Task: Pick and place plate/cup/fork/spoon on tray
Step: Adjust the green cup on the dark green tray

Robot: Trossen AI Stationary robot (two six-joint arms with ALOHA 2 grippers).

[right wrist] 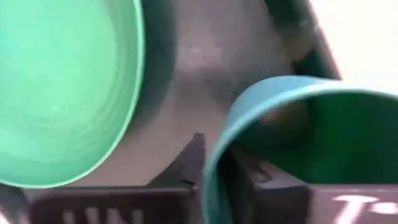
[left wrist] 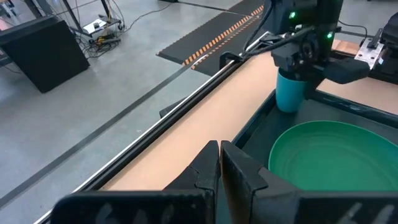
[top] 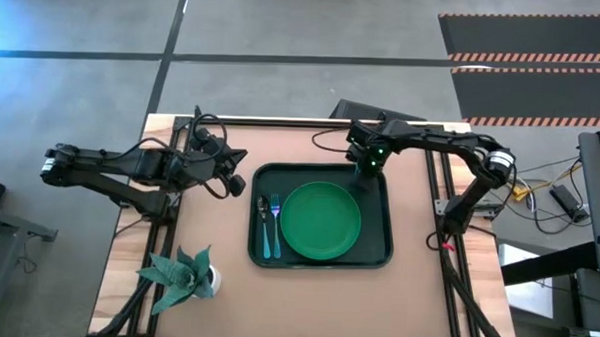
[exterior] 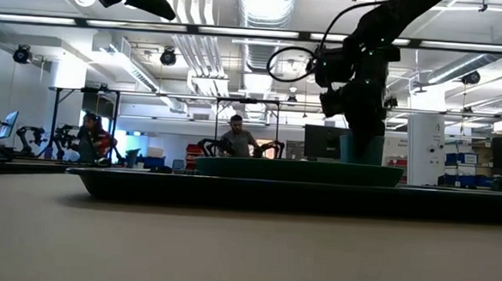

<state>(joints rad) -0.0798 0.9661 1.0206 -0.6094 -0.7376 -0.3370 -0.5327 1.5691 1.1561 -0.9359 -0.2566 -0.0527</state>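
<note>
The right jaws [right wrist: 208,171] pinch the cup [left wrist: 290,93] by its rim, one finger inside, so it stands upright in the tray [top: 382,253] corner just beyond the plate [top: 320,221], fork [top: 275,228] and spoon [top: 262,225] at the plate's left side; the left jaws [left wrist: 219,163], shut and empty, wait beside the tray.

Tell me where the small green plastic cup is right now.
The small green plastic cup stands in the dark green rectangular tray's far right corner in the high view, beside the large green plate, with the right gripper over its rim.
</note>
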